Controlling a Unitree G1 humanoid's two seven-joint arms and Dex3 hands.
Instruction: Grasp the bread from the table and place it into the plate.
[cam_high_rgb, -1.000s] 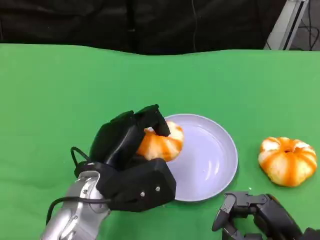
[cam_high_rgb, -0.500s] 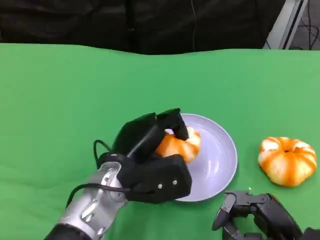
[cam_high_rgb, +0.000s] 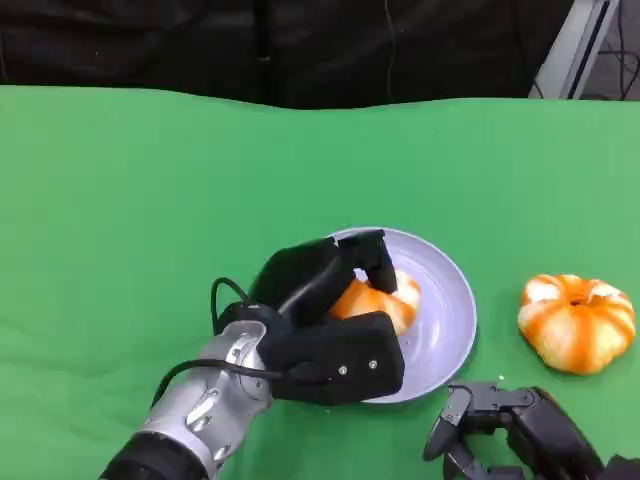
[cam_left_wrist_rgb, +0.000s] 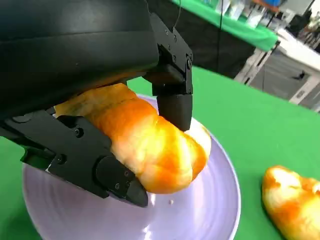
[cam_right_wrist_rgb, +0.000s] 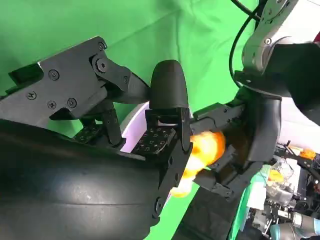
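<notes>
Reaching in from seven o'clock in the head view: left hand (cam_high_rgb: 325, 325), silver forearm angled up toward the plate (cam_high_rgb: 450, 300). Gripping the bread (cam_high_rgb: 385, 300) with the fingers (cam_left_wrist_rgb: 172, 95) curled over its top and the thumb side pressing from below, as the left wrist view shows. Holding that bread over the plate's middle, seemingly just above the pale lavender dish; contact with it not clear. Judging by the glossy, puffed, orange-and-white crust: light, soft, easily dented, so better cradled across its broad middle with gentle pressure than squeezed at an end. Lying on the green surface (cam_high_rgb: 130, 200) at three o'clock of the plate, well apart from it: a second bread roll (cam_high_rgb: 575, 320), untouched. Resting low at five o'clock: right hand (cam_high_rgb: 500, 425), holding nothing, fingers loosely apart and part bent, near the surface's front edge.
</notes>
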